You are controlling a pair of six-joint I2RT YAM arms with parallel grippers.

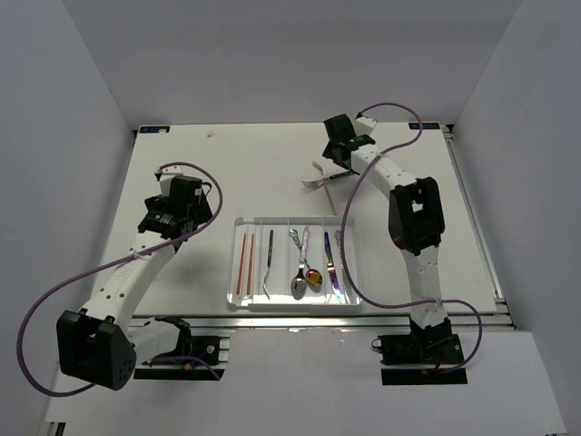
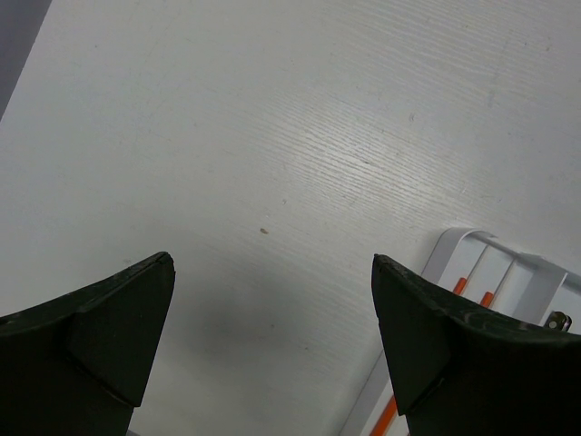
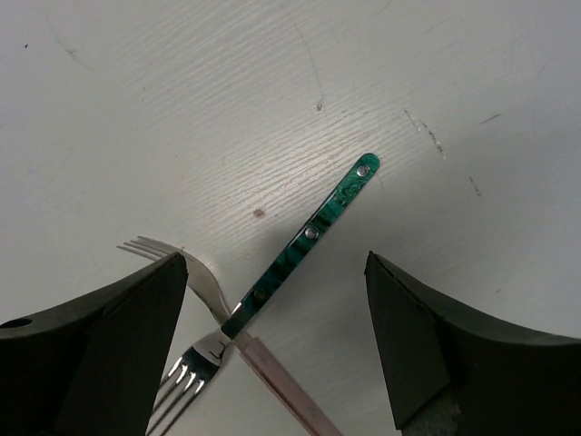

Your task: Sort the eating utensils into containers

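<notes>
1. Right claw is hovering wide over the teal fork, which is crossing a pink-handled fork toward the counter's far edge
2. Left claw is gaping, empty
3. Picking is pending: lowering, then closing on the teal handle

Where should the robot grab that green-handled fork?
Grip the green-handled fork by its handle's free end, from straight above, closing across the width. It lies flat on the table and crosses the second fork near its neck, where a grip might catch both.
</notes>
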